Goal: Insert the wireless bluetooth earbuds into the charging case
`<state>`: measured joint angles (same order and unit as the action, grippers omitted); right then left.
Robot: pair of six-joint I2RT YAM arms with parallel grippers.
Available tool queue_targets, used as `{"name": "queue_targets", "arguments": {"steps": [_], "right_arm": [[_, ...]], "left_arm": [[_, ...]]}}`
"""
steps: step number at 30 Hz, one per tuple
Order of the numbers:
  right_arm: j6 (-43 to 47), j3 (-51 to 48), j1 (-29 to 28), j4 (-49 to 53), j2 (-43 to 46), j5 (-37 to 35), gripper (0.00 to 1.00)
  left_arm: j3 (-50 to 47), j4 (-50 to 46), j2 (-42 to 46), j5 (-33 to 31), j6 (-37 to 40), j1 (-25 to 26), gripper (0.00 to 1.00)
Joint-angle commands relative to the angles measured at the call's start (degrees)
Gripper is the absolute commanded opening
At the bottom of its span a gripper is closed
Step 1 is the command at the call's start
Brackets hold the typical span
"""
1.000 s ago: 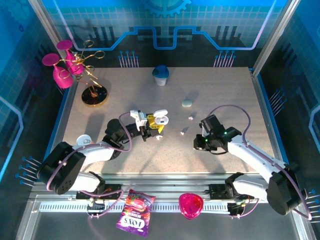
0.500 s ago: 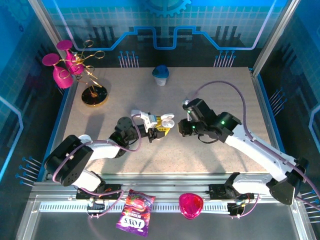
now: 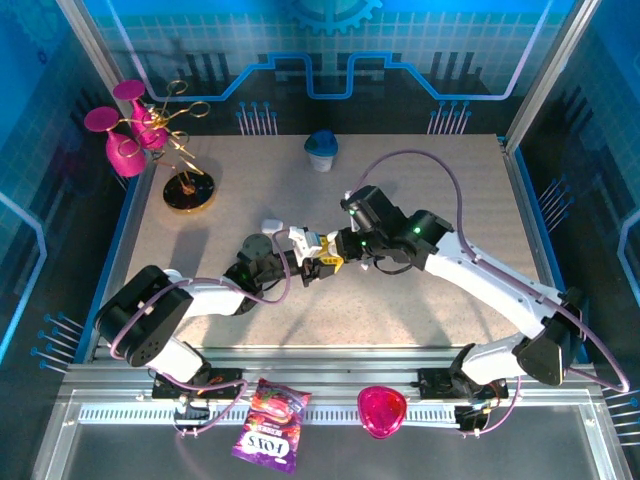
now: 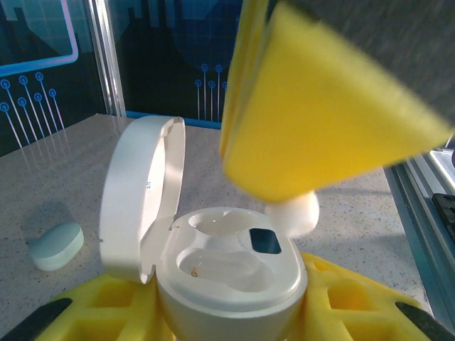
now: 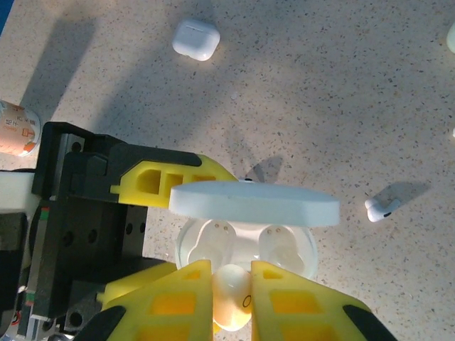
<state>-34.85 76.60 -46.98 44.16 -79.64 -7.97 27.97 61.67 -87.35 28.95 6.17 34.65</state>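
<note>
1. Speckled counter (image 3: 430, 300) lies beneath both arms. Above it the right jaws are clenched on one earbud (image 5: 231, 298), poised just over the open charging case (image 4: 227, 277). The bud is smooth and pinched on a small patch, so a push against resistance could twist it or squirt it out.
2. The left jaws grasp the case body from both sides. A hard downward press from the right arm could rock the case in that hold and spoil the alignment.
3. The lid (image 5: 252, 204) stands open and overhangs the wells in the right wrist view. A yellow finger brushing it could knock it shut or lever the case.
4. I cannot tell which well suits this bud. The wrong well or a skewed stem would leave it sitting proud.
5. Released early, it would likely bounce onto the counter near the loose earbud (image 5: 377, 207), the spare white case (image 5: 195, 39) or the mint case (image 4: 55, 245).
</note>
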Motion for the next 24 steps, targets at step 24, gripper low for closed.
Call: {"name": "queue_targets", "arguments": {"steps": [24], "right_arm": [[0.75,0.46,-1.06,-0.49,-2.1,-2.04,0.14]], "left_arm": [[2.09,-1.82,1.39,-0.69,2.61,1.15,0.24]]}}
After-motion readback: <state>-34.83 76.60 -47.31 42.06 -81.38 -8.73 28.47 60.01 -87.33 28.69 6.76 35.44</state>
